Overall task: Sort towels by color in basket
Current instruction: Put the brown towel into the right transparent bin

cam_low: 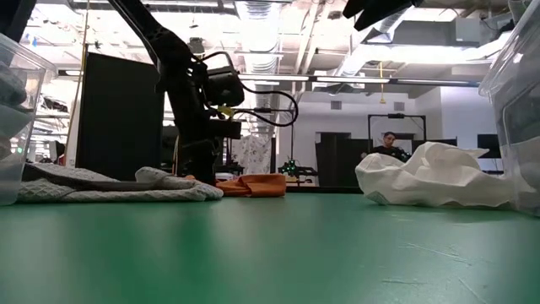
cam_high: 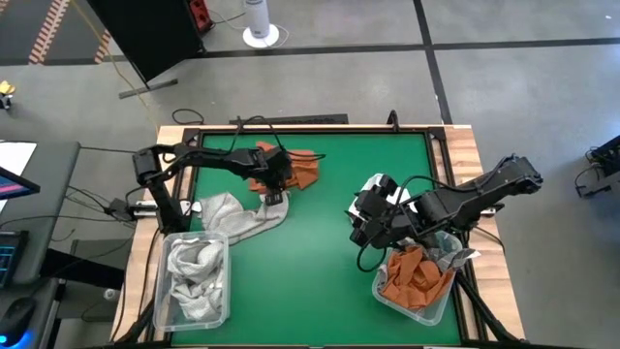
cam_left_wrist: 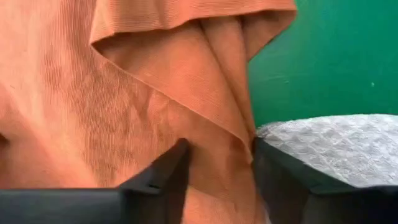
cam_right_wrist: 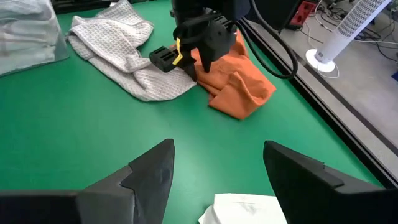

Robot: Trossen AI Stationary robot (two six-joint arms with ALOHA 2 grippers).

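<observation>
Green mat (cam_high: 320, 233) covers the table, wood border around it, grey floor beyond; low view shows an office-like room with a person (cam_low: 389, 145) far back.

Left gripper (cam_high: 278, 180) is down on the rust orange towel (cam_high: 298, 171) at the far-left part of the mat. Its fingers (cam_left_wrist: 163, 177) straddle a raised fold of the orange cloth — jaws still part open and closing, cloth lying loose between and under them, not yet pinched. Right wrist view shows the same gripper (cam_right_wrist: 199, 53) standing on the towel's edge.

Checked towel (cam_high: 237, 215) lies crumpled just near of the orange one, touching or overlapping its edge, stretching left toward the left bin (cam_high: 163, 291). Left bin sits at the near-left corner, with grey-white cloth (cam_high: 197, 268) bunched inside.

Right gripper (cam_high: 363, 221) hovers over the mat right of centre, jaws spread wide, holding nothing. White towel (cam_high: 387, 189) lies crumpled just beside it on the far side, partly hidden by the arm. Right bin (cam_high: 436, 308) at the near-right corner holds folded rust orange cloth (cam_high: 415, 276) — something grey at its right edge, too hidden to tell.
</observation>
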